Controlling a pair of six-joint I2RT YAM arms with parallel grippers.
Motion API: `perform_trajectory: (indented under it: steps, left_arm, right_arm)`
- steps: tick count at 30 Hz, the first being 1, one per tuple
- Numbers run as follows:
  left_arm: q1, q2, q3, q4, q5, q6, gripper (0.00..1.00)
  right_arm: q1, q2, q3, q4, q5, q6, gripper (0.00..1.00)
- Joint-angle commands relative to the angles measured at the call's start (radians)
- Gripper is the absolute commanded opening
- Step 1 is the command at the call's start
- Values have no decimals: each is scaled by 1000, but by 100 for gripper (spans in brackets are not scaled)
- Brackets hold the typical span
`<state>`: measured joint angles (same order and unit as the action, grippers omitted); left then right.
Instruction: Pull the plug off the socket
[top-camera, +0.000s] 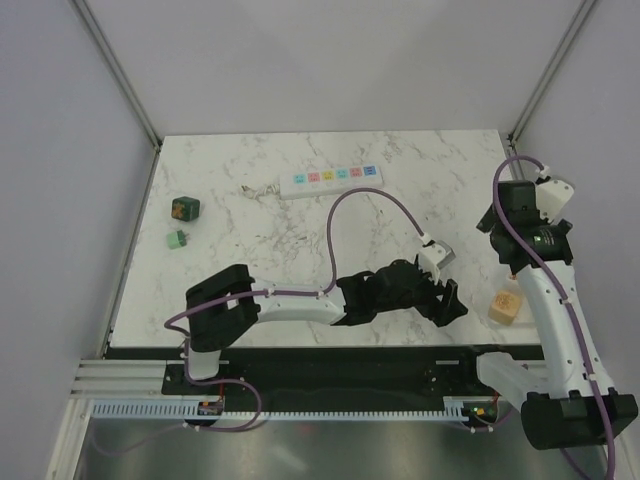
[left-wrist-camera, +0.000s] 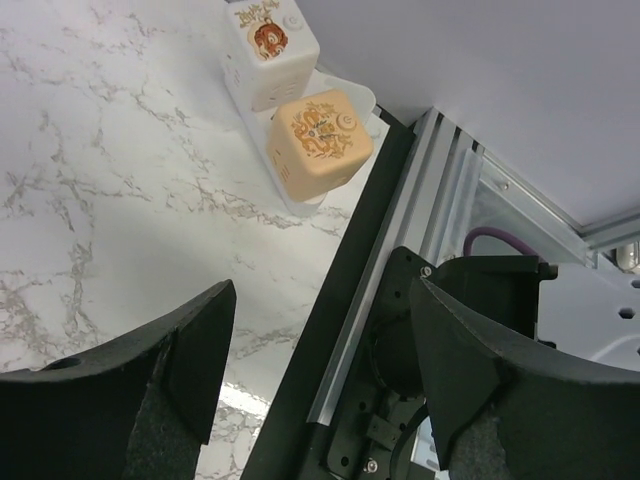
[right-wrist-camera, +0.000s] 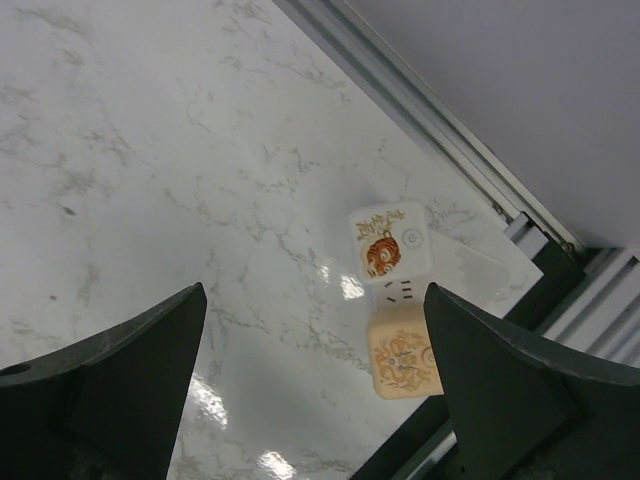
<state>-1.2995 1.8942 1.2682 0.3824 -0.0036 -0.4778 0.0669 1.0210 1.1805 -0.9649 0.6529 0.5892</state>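
The plug (top-camera: 185, 209), a printed cube, sits at the front right of the marble table. It is on the socket, the white block under it. Both show in the wrist views. My left gripper (top-camera: 445, 300) is open and empty near the front edge, right of centre, a short way left of both; its wrist view (left-wrist-camera: 320, 300) shows the jaws wide apart over the table's edge. My right gripper (top-camera: 503, 255) hovers at the right side, open and empty (right-wrist-camera: 315, 300).
A small bright-green block (top-camera: 177, 239) lies just in front of a dark green cube at the far left. A peach cube (top-camera: 505, 306) (left-wrist-camera: 318, 140) (right-wrist-camera: 403, 351) and a white tiger cube (left-wrist-camera: 268, 50) (right-wrist-camera: 391, 243) sit on the white socket (right-wrist-camera: 480, 255) at the front right corner. A black rail (left-wrist-camera: 345, 300) runs along the front edge.
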Motion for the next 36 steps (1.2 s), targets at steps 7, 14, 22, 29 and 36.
perform_trajectory:
  steps: [7,14,22,29,36]
  left_arm:
    - [0,-254,-187,18,-79,42,78]
    - [40,-573,-377,-115,-171,137,83]
    - [131,-822,-475,-123,-162,168,85]
    - [131,-889,-523,-109,-173,166,86]
    - [132,-909,-523,-105,-174,163,86]
  right_arm:
    - [-166,33,-176,2,-27,11,98]
    - [-249,68,-205,-67,-62,58,98]
    - [-262,113,-255,-118,-214,101,98]
    - [-263,83,-295,-130,-176,106,98]
    - [-263,119,-314,-100,-164,97,98]
